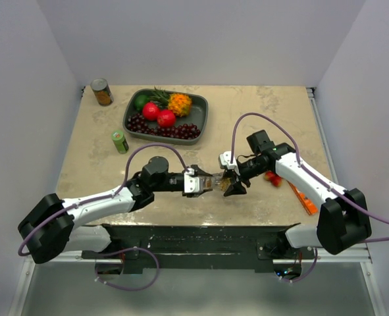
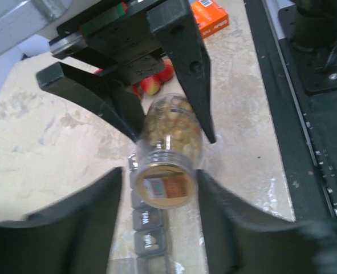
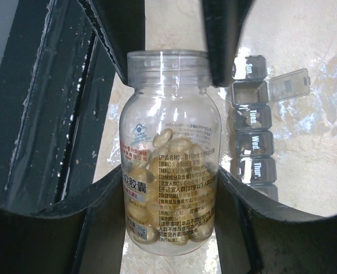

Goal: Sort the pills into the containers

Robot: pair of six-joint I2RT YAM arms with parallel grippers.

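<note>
Bottle hangs just beside containers, near table's front edge.

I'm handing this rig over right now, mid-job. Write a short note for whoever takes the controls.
Right gripper: shut on the clear pill bottle, held on its side, capsules inside.
Left gripper: astride the bottle's mouth end; a firm grip is not clear.
Pill organizer: on the table beside the bottle; the compartment next to Sun has its lid open and looks empty.
Done: bottle picked up, one lid open.
Left: get capsules into the compartments.
</note>
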